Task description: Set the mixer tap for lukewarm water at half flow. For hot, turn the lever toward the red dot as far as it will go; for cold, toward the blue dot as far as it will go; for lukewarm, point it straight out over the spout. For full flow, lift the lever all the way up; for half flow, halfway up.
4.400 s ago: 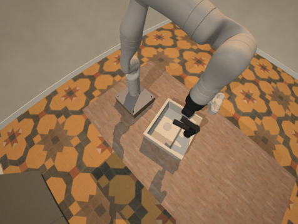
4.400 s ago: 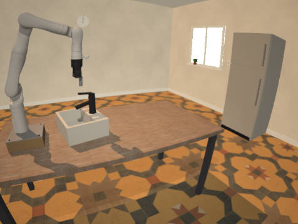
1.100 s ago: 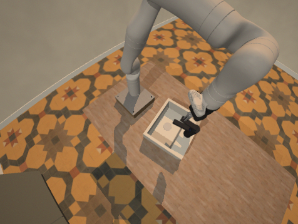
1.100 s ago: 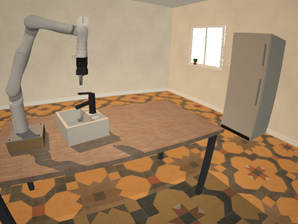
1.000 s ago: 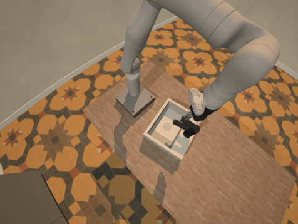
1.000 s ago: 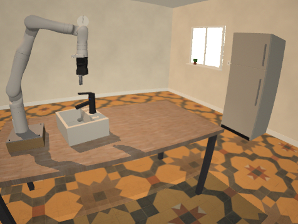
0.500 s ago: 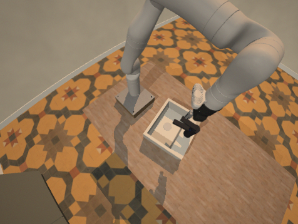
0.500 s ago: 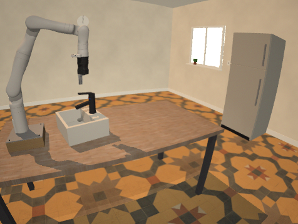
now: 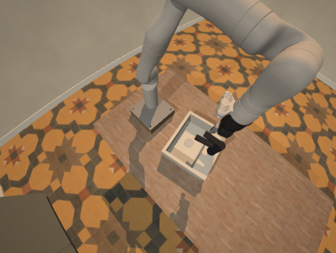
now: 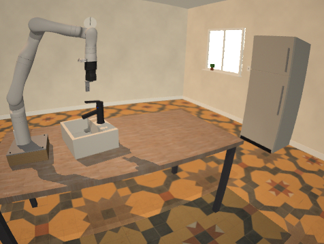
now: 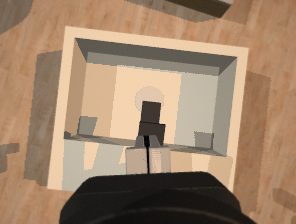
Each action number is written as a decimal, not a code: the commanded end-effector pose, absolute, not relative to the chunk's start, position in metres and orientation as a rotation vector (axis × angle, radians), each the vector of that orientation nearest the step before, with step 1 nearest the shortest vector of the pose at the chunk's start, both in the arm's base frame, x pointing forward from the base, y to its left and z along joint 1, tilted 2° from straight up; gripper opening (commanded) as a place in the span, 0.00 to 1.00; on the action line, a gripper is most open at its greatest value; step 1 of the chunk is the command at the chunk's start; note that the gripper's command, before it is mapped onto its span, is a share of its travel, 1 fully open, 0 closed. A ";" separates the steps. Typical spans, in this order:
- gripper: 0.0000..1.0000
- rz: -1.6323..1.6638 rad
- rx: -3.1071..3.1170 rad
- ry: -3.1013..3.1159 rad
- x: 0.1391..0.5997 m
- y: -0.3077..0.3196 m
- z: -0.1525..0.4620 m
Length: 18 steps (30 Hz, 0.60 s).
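A black mixer tap point(image 10: 99, 113) stands on the rim of a cream basin point(image 10: 89, 138) on the wooden table. Its lever point(image 10: 92, 101) lies low and level, pointing out over the slanted spout point(image 10: 88, 115). A small blue dot shows on the tap body. My gripper point(image 10: 87, 87) is shut and empty, pointing straight down, a clear gap above the lever. In the wrist view the shut fingers point(image 11: 148, 150) sit right over the dark lever and spout point(image 11: 151, 120), with the basin's drain point(image 11: 149, 97) beyond. In the top view the tap point(image 9: 210, 142) lies just under my black wrist.
My arm's base point(image 10: 28, 150) is bolted to the table left of the basin. A fridge point(image 10: 273, 92) stands far right by the wall, away from the table. The table runs on to the right of the basin point(image 9: 192, 148).
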State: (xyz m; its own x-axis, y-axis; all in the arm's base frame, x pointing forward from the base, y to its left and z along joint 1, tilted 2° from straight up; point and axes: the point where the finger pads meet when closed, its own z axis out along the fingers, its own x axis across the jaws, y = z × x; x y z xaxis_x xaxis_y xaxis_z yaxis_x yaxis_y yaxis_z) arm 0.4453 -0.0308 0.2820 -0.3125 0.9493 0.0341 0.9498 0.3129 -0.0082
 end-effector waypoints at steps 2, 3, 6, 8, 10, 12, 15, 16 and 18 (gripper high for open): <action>0.00 -0.020 -1.870 -2.486 0.446 -0.028 0.283; 0.00 -0.019 -1.885 -2.475 0.446 -0.028 0.283; 0.00 -0.018 -1.923 -2.445 0.447 -0.027 0.283; 0.00 -0.018 -1.923 -2.445 0.447 -0.027 0.283; 0.00 -0.018 -1.944 -2.429 0.447 -0.027 0.283; 0.00 -0.018 -1.962 -2.414 0.447 -0.026 0.283; 0.00 -0.017 -1.984 -2.397 0.447 -0.026 0.283; 0.00 -0.017 -1.989 -2.392 0.447 -0.026 0.283; 0.00 -0.017 -1.999 -2.384 0.447 -0.025 0.283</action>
